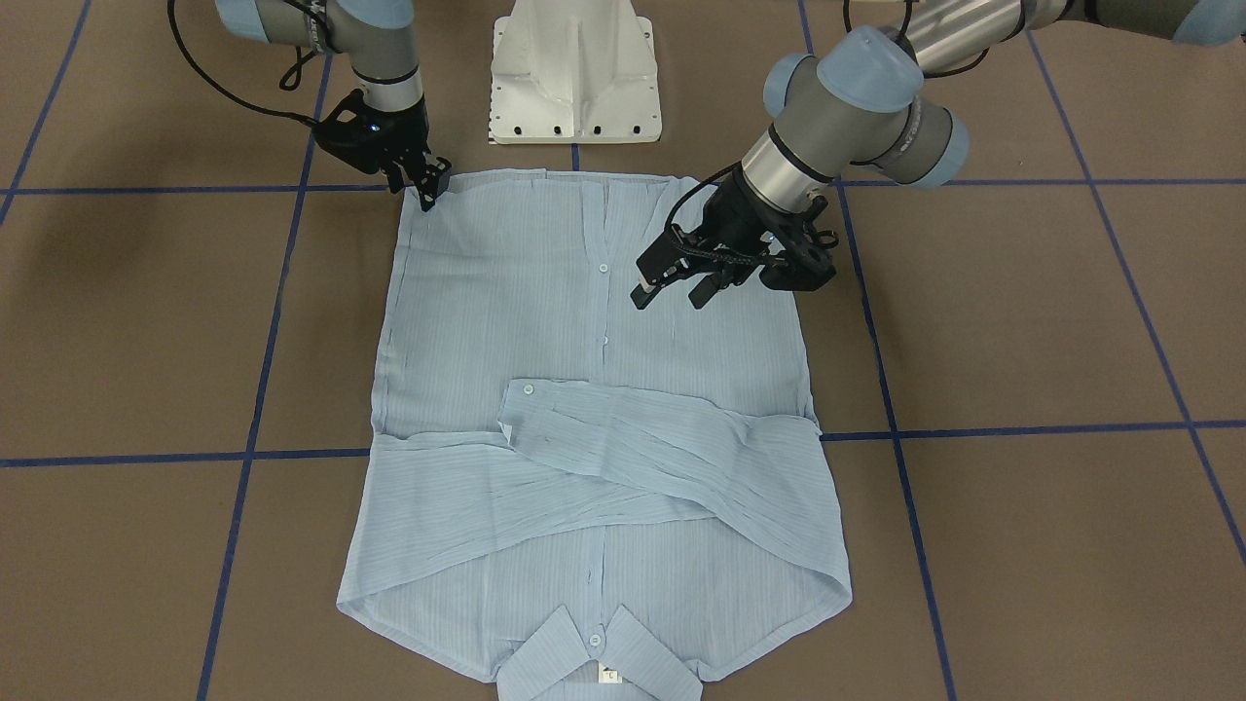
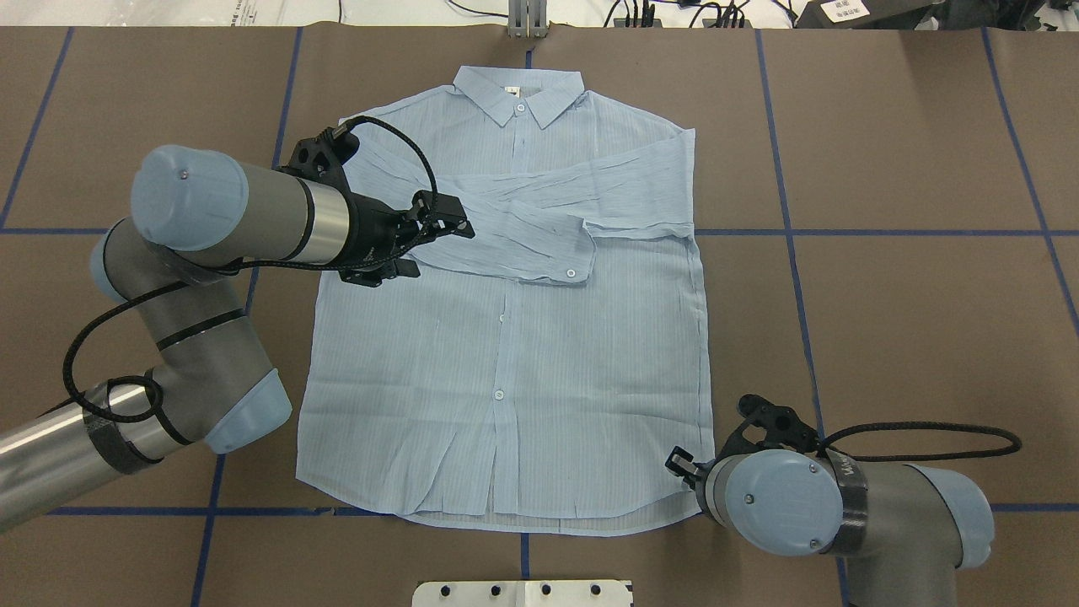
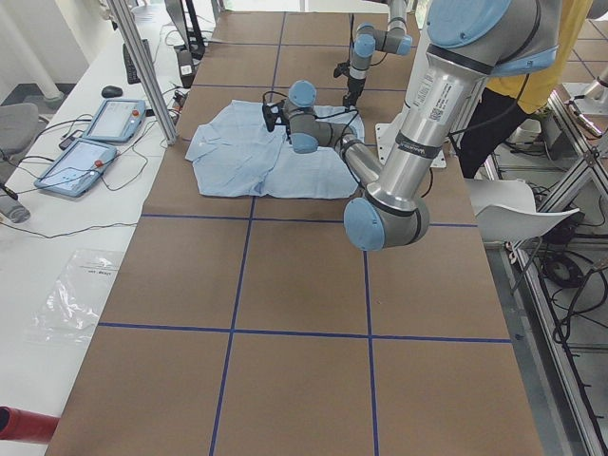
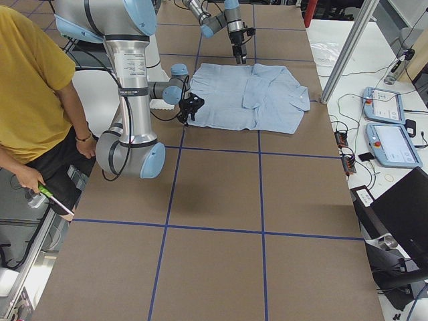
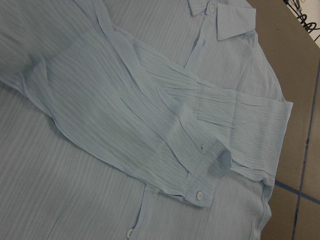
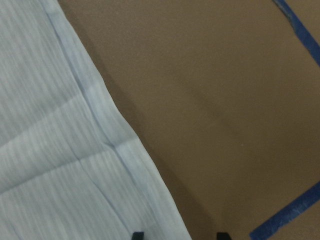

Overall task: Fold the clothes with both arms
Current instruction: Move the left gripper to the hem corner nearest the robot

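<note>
- Brown table [image 1: 1022, 321], marked with blue tape lines, carries the whole job.
- Light blue shirt [image 1: 545, 321] lies flat and buttoned at the table's middle, collar [image 2: 518, 93] on the far side from the robot and hem [image 2: 506, 518] just before its base.
- Both sleeves [image 1: 633, 438] are folded in and crossed over the chest, so the sleeve step looks done. I judge the fold of the body, hem toward collar, to be the step in hand.
- Right gripper [image 1: 429, 187] is down at the hem corner on its own side. In the wrist view its fingertips [image 6: 137, 234] are spread, with the shirt's side edge [image 6: 120, 150] running between them and nothing pinched.
- Left gripper [image 1: 672, 289] hangs above the shirt's body near the crossed sleeves, jaws apart and empty, well away from its hem corner [image 2: 308, 489].
- The next move probably calls for the left gripper to reach that corner. Both would then pinch and lift evenly, since the thin cloth may sag or drag the sleeves loose.
</note>
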Motion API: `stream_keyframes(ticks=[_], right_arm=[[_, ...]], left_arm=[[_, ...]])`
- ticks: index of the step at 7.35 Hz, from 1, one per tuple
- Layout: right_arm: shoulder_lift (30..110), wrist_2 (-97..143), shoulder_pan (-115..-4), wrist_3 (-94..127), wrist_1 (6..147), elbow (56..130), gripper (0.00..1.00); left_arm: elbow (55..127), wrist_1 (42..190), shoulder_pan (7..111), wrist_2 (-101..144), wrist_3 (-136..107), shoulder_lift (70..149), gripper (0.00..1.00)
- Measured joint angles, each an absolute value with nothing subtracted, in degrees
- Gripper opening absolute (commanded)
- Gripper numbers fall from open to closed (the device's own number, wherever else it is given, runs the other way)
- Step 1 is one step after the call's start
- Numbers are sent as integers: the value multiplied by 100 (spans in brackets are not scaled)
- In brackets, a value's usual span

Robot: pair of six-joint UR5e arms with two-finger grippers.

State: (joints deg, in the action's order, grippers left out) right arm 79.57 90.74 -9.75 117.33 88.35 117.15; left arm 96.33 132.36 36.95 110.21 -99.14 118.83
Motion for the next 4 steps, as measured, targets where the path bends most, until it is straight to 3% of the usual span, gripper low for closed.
stream_keyframes(ticks=[4], right_arm=[[7970, 9099, -981, 11733, 8835, 11891, 0]], left_arm=[[9677, 13236, 3652, 10869, -9912, 11742, 99]])
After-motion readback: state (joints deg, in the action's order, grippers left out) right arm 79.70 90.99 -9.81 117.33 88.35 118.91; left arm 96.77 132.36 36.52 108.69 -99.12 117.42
